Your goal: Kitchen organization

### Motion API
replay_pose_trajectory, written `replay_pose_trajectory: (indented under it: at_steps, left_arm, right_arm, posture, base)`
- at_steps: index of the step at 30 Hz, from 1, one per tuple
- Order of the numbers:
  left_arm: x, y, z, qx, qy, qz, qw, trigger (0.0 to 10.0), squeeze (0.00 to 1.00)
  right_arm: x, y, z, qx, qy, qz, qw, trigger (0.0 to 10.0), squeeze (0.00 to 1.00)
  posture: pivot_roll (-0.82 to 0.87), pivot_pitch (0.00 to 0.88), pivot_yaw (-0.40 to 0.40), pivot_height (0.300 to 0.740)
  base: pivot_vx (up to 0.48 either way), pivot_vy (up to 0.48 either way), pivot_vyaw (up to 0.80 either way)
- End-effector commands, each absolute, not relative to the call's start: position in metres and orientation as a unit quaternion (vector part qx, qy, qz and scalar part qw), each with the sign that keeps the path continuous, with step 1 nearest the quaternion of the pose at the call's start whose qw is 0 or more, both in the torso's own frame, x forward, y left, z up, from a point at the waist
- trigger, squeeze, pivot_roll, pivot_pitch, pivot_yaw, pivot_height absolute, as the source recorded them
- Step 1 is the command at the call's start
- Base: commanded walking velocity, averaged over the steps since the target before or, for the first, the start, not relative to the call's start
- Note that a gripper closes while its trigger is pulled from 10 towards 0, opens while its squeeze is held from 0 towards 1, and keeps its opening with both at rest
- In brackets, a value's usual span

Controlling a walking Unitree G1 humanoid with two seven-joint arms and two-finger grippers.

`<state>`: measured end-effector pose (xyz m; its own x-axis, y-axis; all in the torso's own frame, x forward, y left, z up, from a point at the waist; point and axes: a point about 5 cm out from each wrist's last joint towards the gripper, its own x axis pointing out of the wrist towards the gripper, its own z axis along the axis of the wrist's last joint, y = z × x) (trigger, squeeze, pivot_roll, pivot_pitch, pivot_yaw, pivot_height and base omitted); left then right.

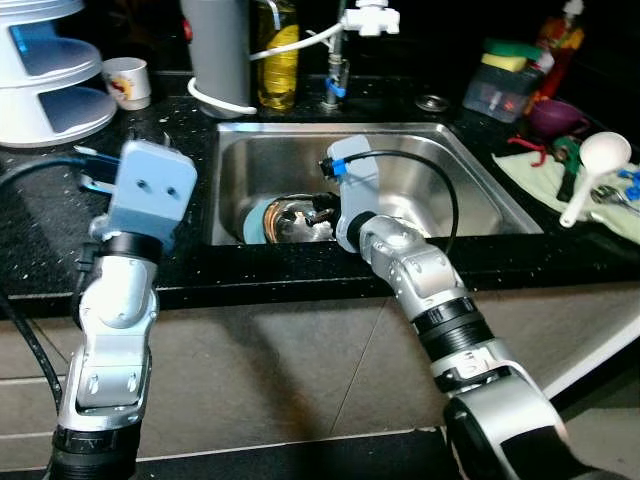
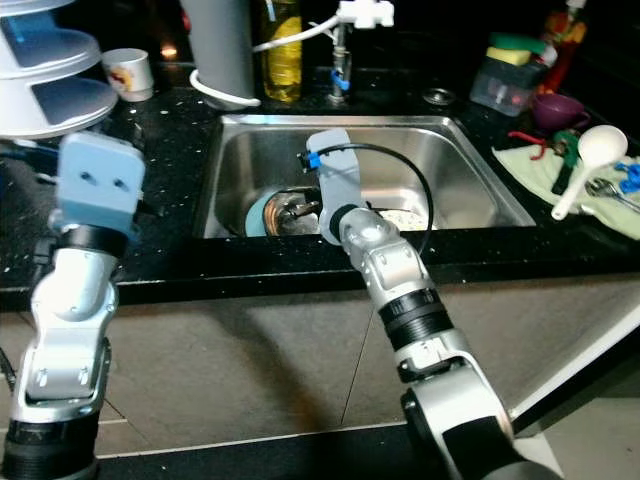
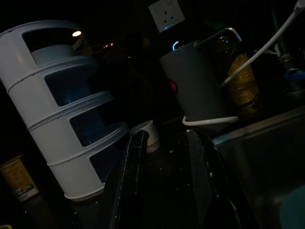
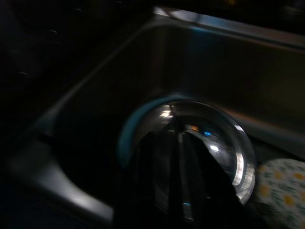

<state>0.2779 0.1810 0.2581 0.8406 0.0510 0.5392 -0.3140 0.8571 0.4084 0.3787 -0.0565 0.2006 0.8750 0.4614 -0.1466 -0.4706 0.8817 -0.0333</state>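
A shiny steel bowl (image 1: 298, 220) rests on a blue plate (image 1: 254, 222) at the front left of the steel sink (image 1: 330, 129). My right gripper (image 1: 322, 205) reaches down into the sink right at the bowl. In the right wrist view its two black fingers (image 4: 159, 167) lie close together over the bowl (image 4: 217, 138), with only a thin slit between them. Whether they pinch anything I cannot tell. My left gripper (image 3: 166, 143) hovers open over the black counter left of the sink, pointing toward a white tiered rack (image 3: 62, 119).
A flowered dish (image 4: 281, 186) lies beside the bowl in the sink. Behind the sink stand a grey kettle (image 1: 215, 50), an oil bottle (image 1: 278, 60) and the tap (image 1: 340, 60). A white cup (image 1: 128, 82) sits by the rack. At right, a white ladle (image 1: 598, 165) lies on a cloth.
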Motion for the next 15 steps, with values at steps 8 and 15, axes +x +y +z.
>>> replay_pose_trajectory:
  at_steps: [8,15]
  left_arm:
    - [0.276,0.178,0.259,0.218,-0.244,0.103,0.939,10.0,0.00]
    - [0.278,0.185,0.258,0.202,-0.226,0.121,0.945,10.0,0.00]
  right_arm:
    - [0.375,-0.085,0.249,0.231,-0.063,0.261,0.935,10.0,0.00]
    - [0.362,-0.096,0.242,0.225,-0.079,0.290,0.927,10.0,0.00]
  posture:
    - [0.07,0.000,-0.065,0.740]
    - [0.07,0.000,-0.062,0.740]
  base:
    - [0.000,0.000,0.00]
    - [0.000,0.000,0.00]
